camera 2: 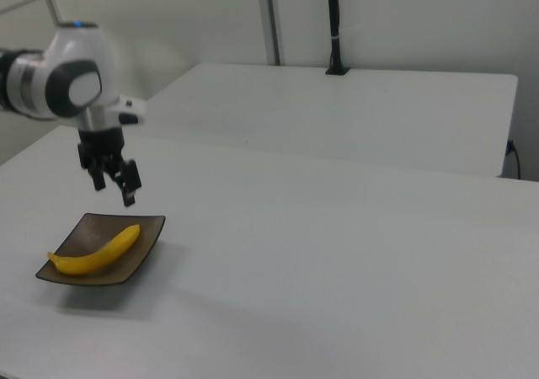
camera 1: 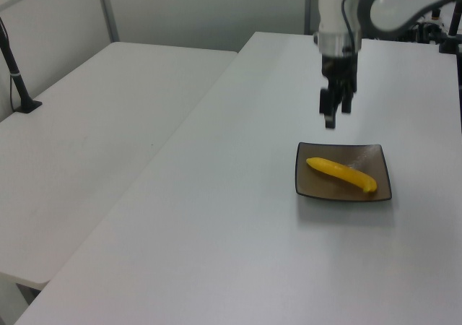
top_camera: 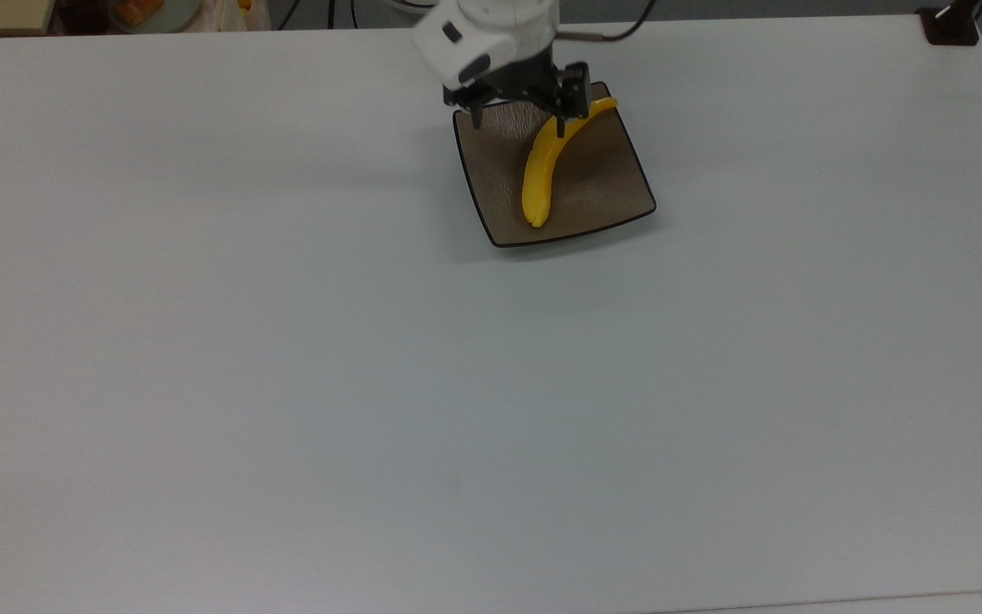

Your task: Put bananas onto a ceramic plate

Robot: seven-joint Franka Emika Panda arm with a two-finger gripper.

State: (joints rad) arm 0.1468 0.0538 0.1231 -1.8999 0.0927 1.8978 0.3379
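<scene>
Lying on the ceramic plate (camera 1: 307, 188), the banana (camera 1: 341, 174) sits below the parted fingers (camera 1: 330, 115).

Yellow banana (camera 1: 341, 174) lies diagonally across the square brown plate (camera 1: 309, 185).

Wide white table (top_camera: 372, 384) under even light. Second white table (camera 1: 86, 123) on the left view's left, dark post (camera 1: 16, 65) clamped there, grey wall panels behind.
</scene>
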